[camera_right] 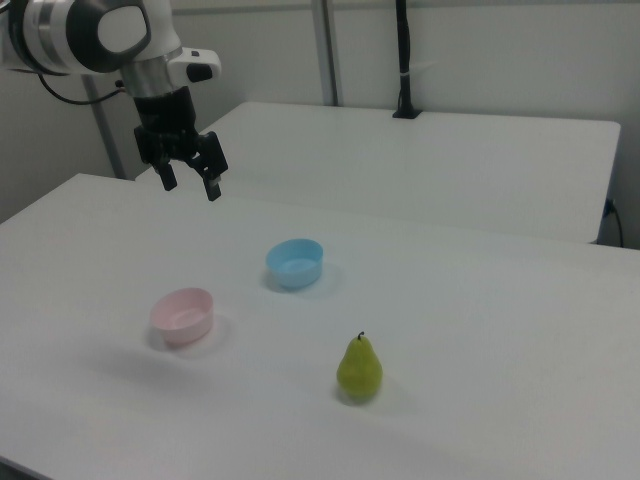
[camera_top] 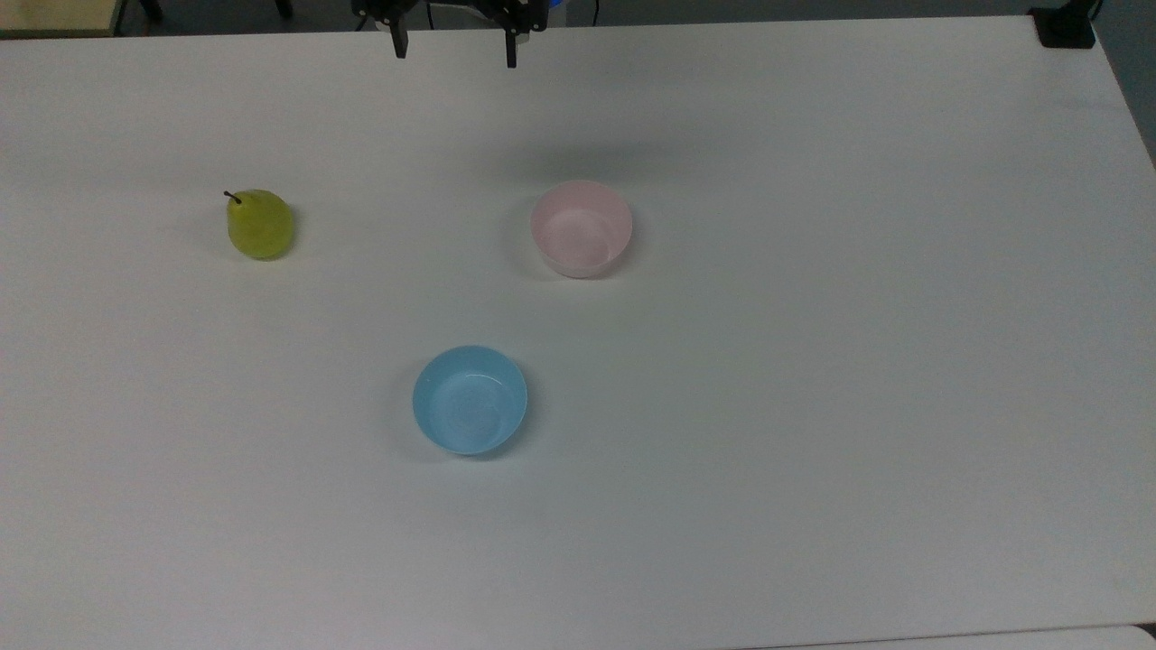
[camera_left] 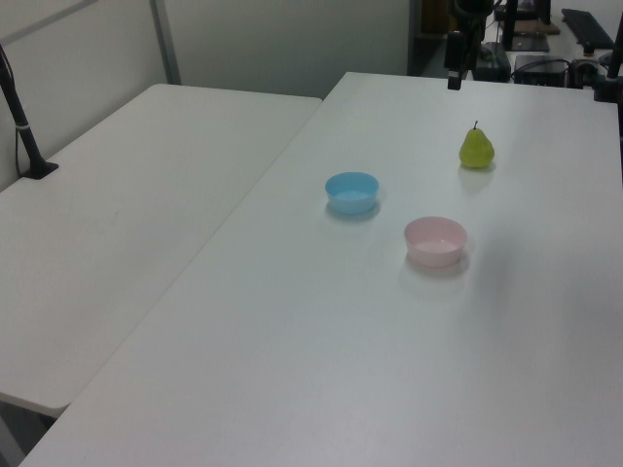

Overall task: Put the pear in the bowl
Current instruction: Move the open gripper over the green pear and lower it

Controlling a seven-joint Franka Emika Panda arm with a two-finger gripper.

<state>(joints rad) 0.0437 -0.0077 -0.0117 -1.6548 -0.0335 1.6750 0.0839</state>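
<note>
The yellow-green pear (camera_top: 260, 225) stands upright on the white table (camera_top: 813, 361), toward the top view's left, its dark stem up. The pale pink bowl (camera_top: 581, 227) sits empty near the middle, well apart from the pear. My gripper (camera_top: 454, 54) hangs open and empty above the table's far edge in the top view, between pear and bowl and touching neither. In the right view the gripper (camera_right: 191, 188) is high above the pink bowl (camera_right: 183, 316), and the pear (camera_right: 359, 369) stands at the front. In the left view the pear (camera_left: 476, 148) stands beyond the bowl (camera_left: 435, 240).
A light blue bowl (camera_top: 470, 399) of similar size sits empty in front of the pink one in the top view. A second white table (camera_left: 127, 195) adjoins on the left view's left, with a black post (camera_left: 24, 126) clamped to it.
</note>
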